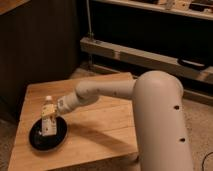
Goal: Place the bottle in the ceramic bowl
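Note:
The bottle, clear with a white cap and a pale label, stands nearly upright over the inside of the black ceramic bowl at the front left of the wooden table. My gripper reaches in from the right and is open by the bottle at its middle. The bottle's base is low in the bowl; whether it touches the bottom is hidden.
My white arm stretches from the right across the table. A dark wall stands behind the table on the left. A metal shelf frame runs along the back right. The floor is speckled grey.

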Available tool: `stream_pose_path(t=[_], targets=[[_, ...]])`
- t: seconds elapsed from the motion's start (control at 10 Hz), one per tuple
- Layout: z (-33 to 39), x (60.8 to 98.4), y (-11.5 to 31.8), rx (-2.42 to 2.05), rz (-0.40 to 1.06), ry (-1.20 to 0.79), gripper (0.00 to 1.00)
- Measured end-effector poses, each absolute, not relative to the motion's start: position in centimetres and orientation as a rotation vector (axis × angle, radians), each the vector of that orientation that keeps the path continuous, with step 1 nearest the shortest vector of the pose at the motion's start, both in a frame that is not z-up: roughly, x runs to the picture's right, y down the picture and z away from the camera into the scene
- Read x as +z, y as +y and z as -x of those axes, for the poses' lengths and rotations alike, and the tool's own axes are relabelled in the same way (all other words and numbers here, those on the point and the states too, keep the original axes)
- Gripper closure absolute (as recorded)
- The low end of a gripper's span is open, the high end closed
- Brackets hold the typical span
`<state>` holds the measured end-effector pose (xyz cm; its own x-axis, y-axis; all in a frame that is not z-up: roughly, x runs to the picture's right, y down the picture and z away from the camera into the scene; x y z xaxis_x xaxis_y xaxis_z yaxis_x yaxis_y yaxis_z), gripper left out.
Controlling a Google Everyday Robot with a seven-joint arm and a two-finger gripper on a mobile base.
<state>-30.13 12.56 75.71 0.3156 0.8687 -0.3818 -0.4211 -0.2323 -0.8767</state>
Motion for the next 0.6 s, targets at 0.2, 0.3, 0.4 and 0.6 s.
stream_pose_path(t=[0.2, 0.3, 0.4, 0.6], targets=[[30.19, 75.77, 12.59, 1.287, 1.306, -0.463, 0.20], [30.19, 75.76, 12.57, 1.287, 1.306, -0.463, 0.20], [30.17, 75.76, 12.56, 1.287, 1.306, -0.463, 0.20], [30.14, 75.78, 12.57, 1.288, 1.306, -0.463, 0.20]])
